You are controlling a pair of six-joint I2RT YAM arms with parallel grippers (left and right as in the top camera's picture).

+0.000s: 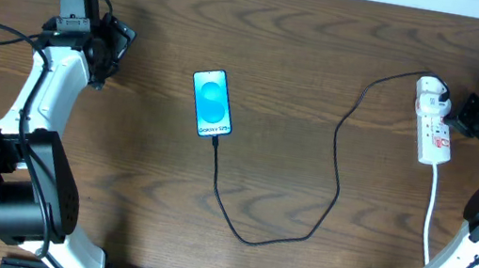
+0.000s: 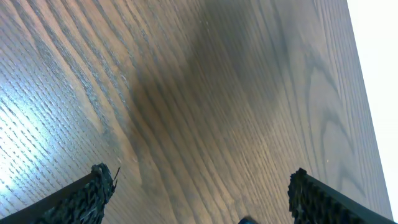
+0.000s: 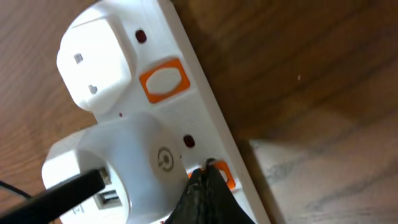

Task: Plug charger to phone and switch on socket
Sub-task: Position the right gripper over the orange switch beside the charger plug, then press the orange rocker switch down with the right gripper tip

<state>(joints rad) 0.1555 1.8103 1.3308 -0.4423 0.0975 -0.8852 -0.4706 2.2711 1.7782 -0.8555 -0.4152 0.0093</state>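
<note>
The phone (image 1: 212,103) lies at the table's middle with its blue screen up. The black charger cable (image 1: 332,148) runs from the phone's near end in a loop to the white socket strip (image 1: 435,135) at the right. My right gripper (image 3: 208,169) is shut, its tip pressed on an orange switch (image 3: 222,176) of the strip (image 3: 205,106), beside a white USB adapter (image 3: 130,162). In the overhead view it (image 1: 463,114) sits at the strip's right side. My left gripper (image 2: 199,186) is open and empty over bare wood, far left of the phone (image 1: 106,43).
An empty white socket (image 3: 96,62) sits in the strip's far end beside another orange switch (image 3: 165,79). The thick white cord (image 1: 431,215) runs from the strip toward the near edge. A pale wall edge borders the table's far side.
</note>
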